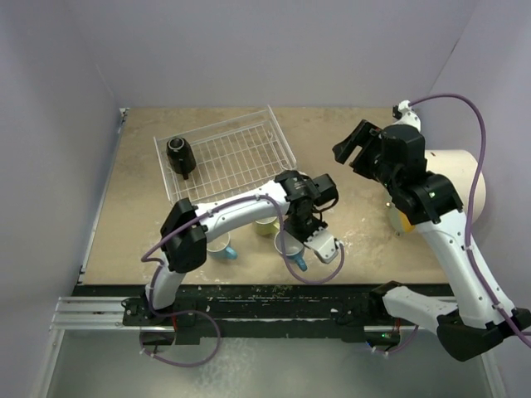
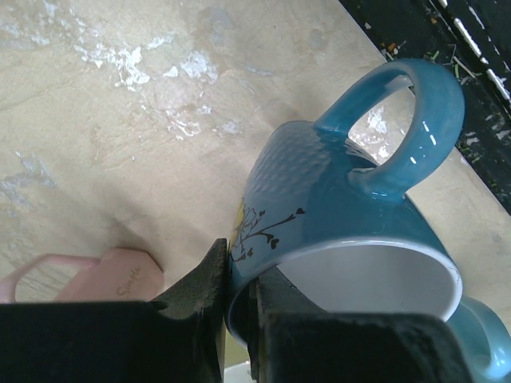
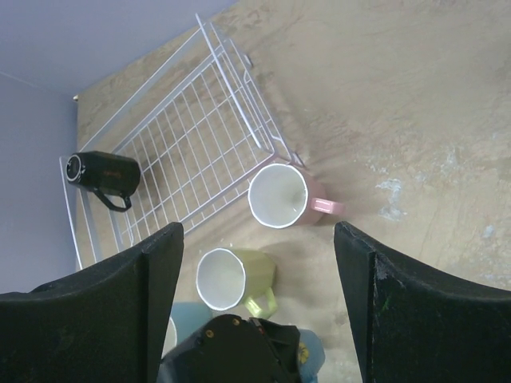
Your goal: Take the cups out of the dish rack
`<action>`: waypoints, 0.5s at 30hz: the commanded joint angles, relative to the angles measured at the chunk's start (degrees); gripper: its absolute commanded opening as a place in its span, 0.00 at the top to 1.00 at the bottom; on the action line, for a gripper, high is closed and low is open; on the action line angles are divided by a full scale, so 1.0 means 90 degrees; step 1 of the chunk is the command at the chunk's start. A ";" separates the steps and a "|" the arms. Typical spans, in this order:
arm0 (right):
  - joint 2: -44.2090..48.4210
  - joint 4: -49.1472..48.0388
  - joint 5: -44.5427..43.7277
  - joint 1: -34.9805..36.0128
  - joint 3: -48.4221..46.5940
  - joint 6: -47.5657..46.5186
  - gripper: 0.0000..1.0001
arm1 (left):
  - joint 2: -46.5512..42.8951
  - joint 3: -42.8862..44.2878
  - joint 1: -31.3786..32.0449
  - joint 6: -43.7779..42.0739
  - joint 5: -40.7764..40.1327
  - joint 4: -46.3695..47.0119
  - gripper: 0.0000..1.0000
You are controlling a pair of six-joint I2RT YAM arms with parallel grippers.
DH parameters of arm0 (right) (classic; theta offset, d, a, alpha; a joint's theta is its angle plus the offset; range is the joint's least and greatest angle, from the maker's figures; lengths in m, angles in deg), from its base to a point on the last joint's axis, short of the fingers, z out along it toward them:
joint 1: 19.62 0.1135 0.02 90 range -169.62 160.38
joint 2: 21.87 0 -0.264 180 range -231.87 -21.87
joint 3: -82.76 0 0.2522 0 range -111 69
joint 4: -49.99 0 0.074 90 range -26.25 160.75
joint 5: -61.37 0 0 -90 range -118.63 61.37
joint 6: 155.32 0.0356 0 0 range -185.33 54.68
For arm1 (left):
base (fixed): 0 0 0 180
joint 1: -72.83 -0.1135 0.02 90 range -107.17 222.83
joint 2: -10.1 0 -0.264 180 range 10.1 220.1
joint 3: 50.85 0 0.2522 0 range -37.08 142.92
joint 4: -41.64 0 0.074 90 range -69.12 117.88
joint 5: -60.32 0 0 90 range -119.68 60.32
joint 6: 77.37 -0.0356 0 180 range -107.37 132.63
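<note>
My left gripper is shut on the rim of a light blue cup, one finger inside and one outside. In the top view this gripper holds that cup low over the table near its front edge; I cannot tell if the cup touches. The white wire dish rack holds only the black cup, also in the right wrist view. The pink cup, yellow-green cup and second light blue cup stand on the table outside the rack. My right gripper is open and empty, high above them.
A big cream cylinder lies at the right under the right arm. The black rail runs along the table's front edge. The left arm arches over the cups in front of the rack. Part of the pink cup shows beside my left fingers.
</note>
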 commanded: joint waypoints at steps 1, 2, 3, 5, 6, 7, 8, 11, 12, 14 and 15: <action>0.0167 -0.0001 -0.0227 -0.0052 -0.0059 -0.0107 0.21 | 0.0173 0.0155 0.0244 0.0137 -0.0109 0.0322 1.00; 0.0167 0.0006 -0.0236 -0.0055 -0.0063 -0.0110 0.21 | 0.0238 0.0155 0.0286 0.0130 -0.0141 0.0367 1.00; 0.0172 0.0009 -0.0230 -0.0062 -0.0054 -0.0104 0.21 | 0.0303 0.0159 0.0330 0.0134 -0.0202 0.0422 1.00; 0.0174 0.0007 -0.0216 -0.0066 -0.0050 -0.0108 0.21 | 0.0460 0.0183 0.0411 0.0168 -0.0377 0.0518 1.00; 0.0184 0.0003 -0.0191 -0.0075 -0.0048 -0.0110 0.21 | 0.0533 0.0201 0.0449 0.0192 -0.0456 0.0546 1.00; 0.0187 -0.0002 -0.0166 -0.0076 -0.0040 -0.0106 0.20 | 0.0595 0.0231 0.0474 0.0204 -0.0510 0.0563 1.00; 0.0197 -0.0015 -0.0132 -0.0075 -0.0027 -0.0107 0.20 | 0.0636 0.0246 0.0495 0.0206 -0.0563 0.0582 1.00; 0.0232 -0.0046 -0.0053 -0.0085 0.0031 -0.0092 0.20 | 0.0704 0.0251 0.0528 0.0195 -0.0779 0.0621 1.00; 0.0244 -0.0055 -0.0031 -0.0080 0.0073 -0.0091 0.20 | 0.0721 0.0268 0.0528 0.0202 -0.0829 0.0608 1.00; 0.0262 -0.0069 0.0013 -0.0089 0.0113 -0.0091 0.20 | 0.0770 0.0346 0.0527 0.0247 -0.0931 0.0565 1.00; 0.0275 -0.0074 0.0028 -0.0093 0.0124 -0.0091 0.20 | 0.0787 0.0401 0.0528 0.0275 -0.0941 0.0518 0.99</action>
